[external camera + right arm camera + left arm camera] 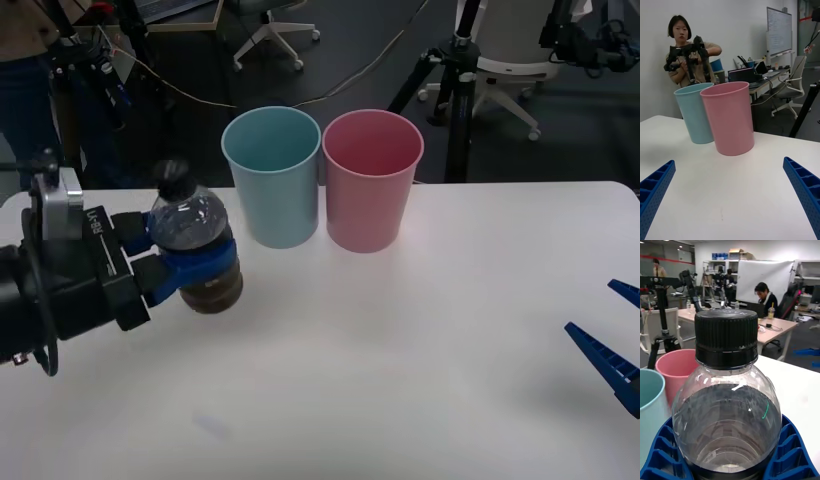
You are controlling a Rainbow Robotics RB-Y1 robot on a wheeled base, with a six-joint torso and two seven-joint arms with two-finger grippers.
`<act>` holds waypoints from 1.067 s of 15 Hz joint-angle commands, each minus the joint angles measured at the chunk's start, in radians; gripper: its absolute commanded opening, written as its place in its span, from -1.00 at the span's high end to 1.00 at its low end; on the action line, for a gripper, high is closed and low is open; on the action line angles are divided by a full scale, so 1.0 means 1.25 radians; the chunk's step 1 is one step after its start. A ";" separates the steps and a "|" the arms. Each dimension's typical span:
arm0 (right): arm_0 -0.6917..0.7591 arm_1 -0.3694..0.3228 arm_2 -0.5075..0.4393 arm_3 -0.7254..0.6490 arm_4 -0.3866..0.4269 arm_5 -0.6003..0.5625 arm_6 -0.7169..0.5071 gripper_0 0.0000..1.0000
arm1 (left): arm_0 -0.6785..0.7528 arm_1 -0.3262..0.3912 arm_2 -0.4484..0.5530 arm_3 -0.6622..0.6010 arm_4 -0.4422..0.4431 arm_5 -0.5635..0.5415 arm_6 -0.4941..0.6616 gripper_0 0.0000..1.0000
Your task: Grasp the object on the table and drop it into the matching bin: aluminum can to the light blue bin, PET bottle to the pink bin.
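Clear plastic, capped in black and part filled with dark brown liquid, the PET bottle (196, 252) stands upright in the left hand (176, 264), whose blue ribbed fingers (205, 267) are clamped around its middle over the label band. Taking the light blue bin (272, 175) as the landmark, the bottle sits just to the robot's left of it and a little nearer the robot, close to the bin's wall but apart from it. In the left wrist view the bottle (725, 397) rises between the blue fingers (664, 450), with the light blue bin's rim (650, 390) right beside it and the pink bin (675, 367) just past that. The pink bin (371, 178) stands on the robot's right of the light blue bin, so close that the two look to touch at the rims, both upright on the white bench (400, 380). The right hand (610, 345) is held high over the bench well to the right of the light blue bin and nearer the robot, its fingers spread apart and holding nothing; in the right wrist view the right hand (730, 195) faces the pink bin (730, 118), with the light blue bin (694, 112) just behind and beside it.
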 commanded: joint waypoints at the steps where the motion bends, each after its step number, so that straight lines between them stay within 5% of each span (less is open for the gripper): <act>1: 0.000 0.000 0.000 0.000 0.000 0.000 0.000 -1.00 | -0.124 0.023 -0.040 0.009 -0.031 0.001 0.147 1.00; 3: 0.000 0.000 0.000 0.000 0.000 0.000 0.000 -1.00 | -0.233 0.021 -0.073 0.046 -0.086 -0.001 0.227 1.00; 7: 0.000 0.000 0.000 0.000 0.000 0.000 0.000 -1.00 | -0.457 0.004 -0.202 0.178 -0.087 0.013 0.279 1.00; 16: 0.000 0.000 0.000 0.000 0.000 0.000 0.000 -1.00 | -0.760 -0.259 -0.325 0.526 -0.287 0.015 0.249 1.00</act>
